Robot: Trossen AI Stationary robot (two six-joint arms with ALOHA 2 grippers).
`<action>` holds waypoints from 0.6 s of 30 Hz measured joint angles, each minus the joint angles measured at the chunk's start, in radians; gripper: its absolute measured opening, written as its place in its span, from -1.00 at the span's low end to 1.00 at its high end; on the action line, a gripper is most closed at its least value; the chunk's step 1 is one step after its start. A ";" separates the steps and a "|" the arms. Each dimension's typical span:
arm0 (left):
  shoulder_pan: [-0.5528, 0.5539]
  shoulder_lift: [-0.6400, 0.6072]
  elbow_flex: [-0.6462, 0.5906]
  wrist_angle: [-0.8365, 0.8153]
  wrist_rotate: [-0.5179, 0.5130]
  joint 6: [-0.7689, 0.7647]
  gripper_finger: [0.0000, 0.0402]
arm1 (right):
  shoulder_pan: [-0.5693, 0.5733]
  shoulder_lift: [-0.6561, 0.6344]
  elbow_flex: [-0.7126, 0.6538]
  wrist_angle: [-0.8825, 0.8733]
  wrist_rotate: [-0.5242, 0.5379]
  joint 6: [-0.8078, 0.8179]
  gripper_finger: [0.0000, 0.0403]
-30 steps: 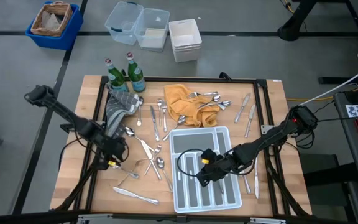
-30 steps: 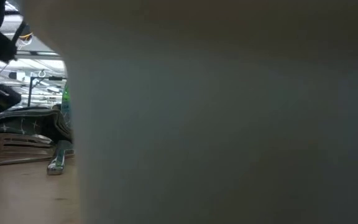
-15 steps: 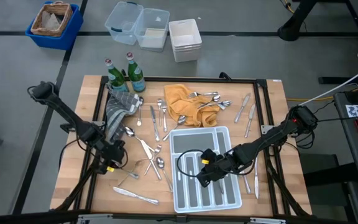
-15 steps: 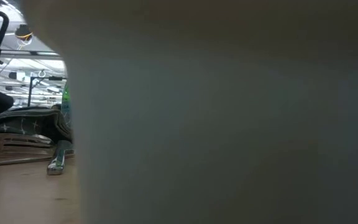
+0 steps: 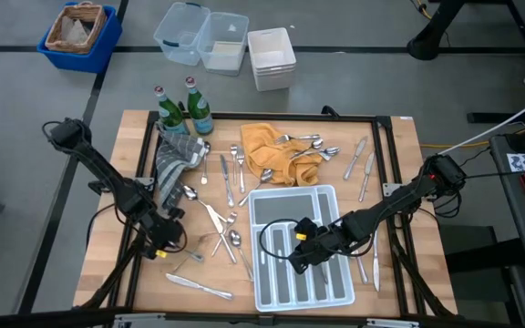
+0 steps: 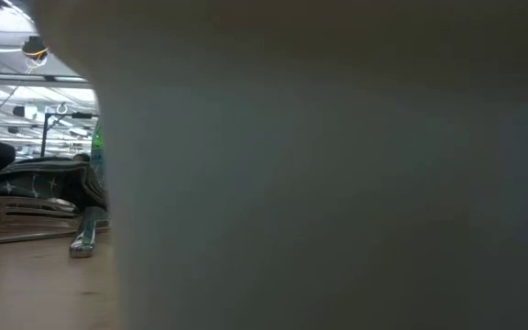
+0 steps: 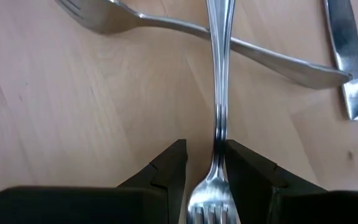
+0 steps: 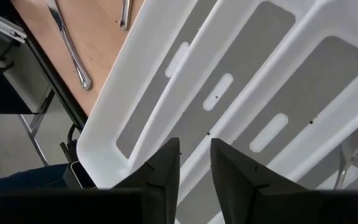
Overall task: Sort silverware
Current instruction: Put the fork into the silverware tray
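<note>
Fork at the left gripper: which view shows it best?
Left wrist view. The fork fills it, lying between the left gripper's fingers, crossing another fork. High view shows only a thin sliver by that gripper. Low and right wrist views don't show it.

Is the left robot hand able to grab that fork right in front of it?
Probably yes. The left gripper already has its two fingers either side of the fork, which lies flat on the wooden table. Nothing blocks it, though another fork crosses farther along.
</note>
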 joint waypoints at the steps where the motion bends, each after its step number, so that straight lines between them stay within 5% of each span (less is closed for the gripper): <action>1: 0.000 0.009 0.001 0.003 -0.002 0.000 -0.48 | 0.000 0.000 0.000 0.000 0.000 0.000 -0.54; 11: 0.001 0.001 0.000 -0.004 -0.015 0.005 -0.94 | 0.000 0.000 0.000 0.017 0.000 0.001 -0.54; 18: 0.001 -0.039 0.021 -0.008 -0.008 0.004 -0.95 | -0.020 0.000 0.000 0.110 0.001 -0.080 -0.54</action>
